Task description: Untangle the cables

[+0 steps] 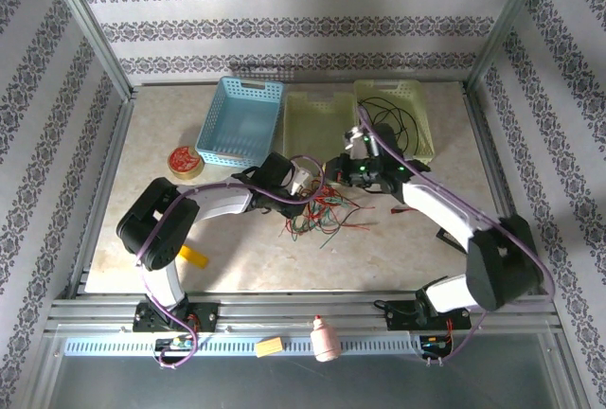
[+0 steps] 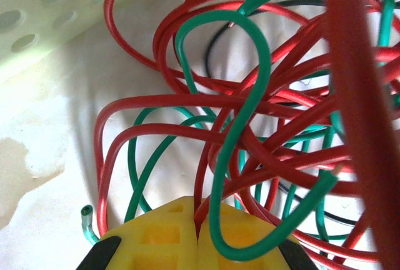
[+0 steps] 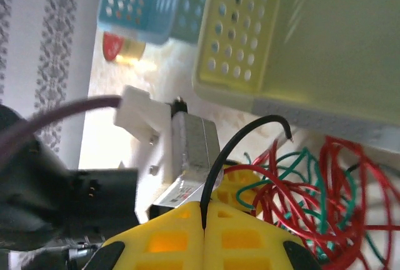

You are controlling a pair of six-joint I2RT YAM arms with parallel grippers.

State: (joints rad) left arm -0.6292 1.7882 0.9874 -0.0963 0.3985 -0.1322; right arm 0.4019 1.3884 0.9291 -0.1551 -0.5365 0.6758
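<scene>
Bright, even overhead light — soft shadows; wrist views blurred close up, highlights washed-out.

- A robot test cell in a lab is indicated, rather than a home or a shop
- The table [image 1: 246,253], covered with a marble-look sheet, is enclosed by bare aluminium profile posts [image 1: 90,26]
- A slotted metal rail [image 1: 303,312] is fitted along the near edge, and two robot arms, left [image 1: 166,229] and right [image 1: 473,239], are bolted to it side by side
- The walls [image 1: 303,21] are formed by flat panels printed with striped ornamental patterns
</scene>
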